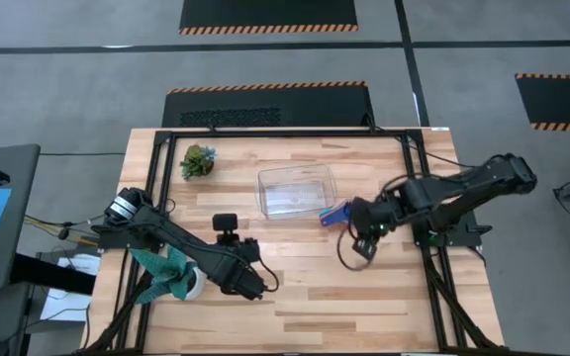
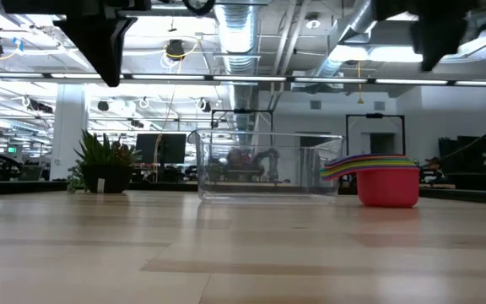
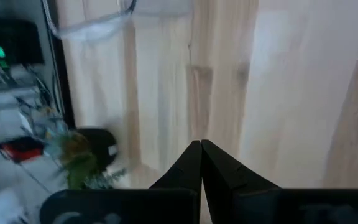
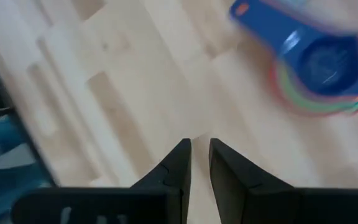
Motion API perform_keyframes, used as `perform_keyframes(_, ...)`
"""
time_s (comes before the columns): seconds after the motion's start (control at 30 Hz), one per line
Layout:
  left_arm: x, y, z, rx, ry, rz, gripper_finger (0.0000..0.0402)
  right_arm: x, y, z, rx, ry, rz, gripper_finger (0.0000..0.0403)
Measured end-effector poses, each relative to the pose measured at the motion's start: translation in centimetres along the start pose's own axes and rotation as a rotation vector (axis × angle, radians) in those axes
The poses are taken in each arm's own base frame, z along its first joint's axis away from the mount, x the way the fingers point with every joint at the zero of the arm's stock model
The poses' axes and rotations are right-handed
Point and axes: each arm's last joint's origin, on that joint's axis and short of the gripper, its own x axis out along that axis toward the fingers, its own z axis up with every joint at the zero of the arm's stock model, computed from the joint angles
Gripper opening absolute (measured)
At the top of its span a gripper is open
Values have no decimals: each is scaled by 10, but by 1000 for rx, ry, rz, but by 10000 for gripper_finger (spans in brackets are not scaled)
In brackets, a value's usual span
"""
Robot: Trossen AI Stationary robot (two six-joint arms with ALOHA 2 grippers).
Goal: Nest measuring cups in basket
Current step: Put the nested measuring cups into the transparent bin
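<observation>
A: Where do the measuring cups sit?

B: The stack of small plastic measuring cups point(image 1: 334, 214), dark blue on top and red at the bottom, stands nested on the pale wooden tabletop point(image 1: 305, 297), just outside the clear, shallow rectangular plastic basket point(image 1: 296, 190), at its four o'clock corner. The basket holds nothing.

A: And the arms?

B: The right pincer point(image 1: 363, 244) hangs near the stack, at its five o'clock, fingers a narrow slit apart and holding nothing. The left pincer point(image 1: 255, 288) sits at the basket's seven o'clock, well apart from it, fingers pressed together and empty.

A: Anything else?

B: A small teal leafy plant in a pot point(image 1: 198, 162) stands at the basket's ten o'clock.
</observation>
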Motion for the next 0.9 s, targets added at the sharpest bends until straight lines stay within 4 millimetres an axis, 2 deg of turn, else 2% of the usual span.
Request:
perform_keyframes(0.1, 1, 3, 0, 84, -14, 23, 0, 0, 15, -13, 112, -12, 28, 81)
perform_keyframes(0.2, 2, 10, -2, 149, -32, 52, 0, -2, 32, -25, 238, -105, 65, 81)
perform_keyframes(0.3, 3, 24, -14, 168, -36, 71, 0, 1, 52, -36, 319, -250, 100, 81)
perform_keyframes(0.37, 5, 37, -30, 156, -37, 79, 0, 4, 62, -44, 359, -348, 103, 81)
perform_keyframes(0.5, 9, 65, -66, 35, -72, 64, 0, 19, 80, -53, 461, -534, 106, 81)
perform_keyframes(0.63, 14, 82, -91, -79, -187, -21, 0, 44, 92, -52, 566, -676, 87, 81)
perform_keyframes(0.77, 18, 93, -102, -181, -283, -130, 0, 69, 98, -50, 642, -785, 69, 81)
perform_keyframes(0.9, 19, 101, -101, -268, -351, -173, 0, 72, 100, -51, 690, -909, 83, 81)
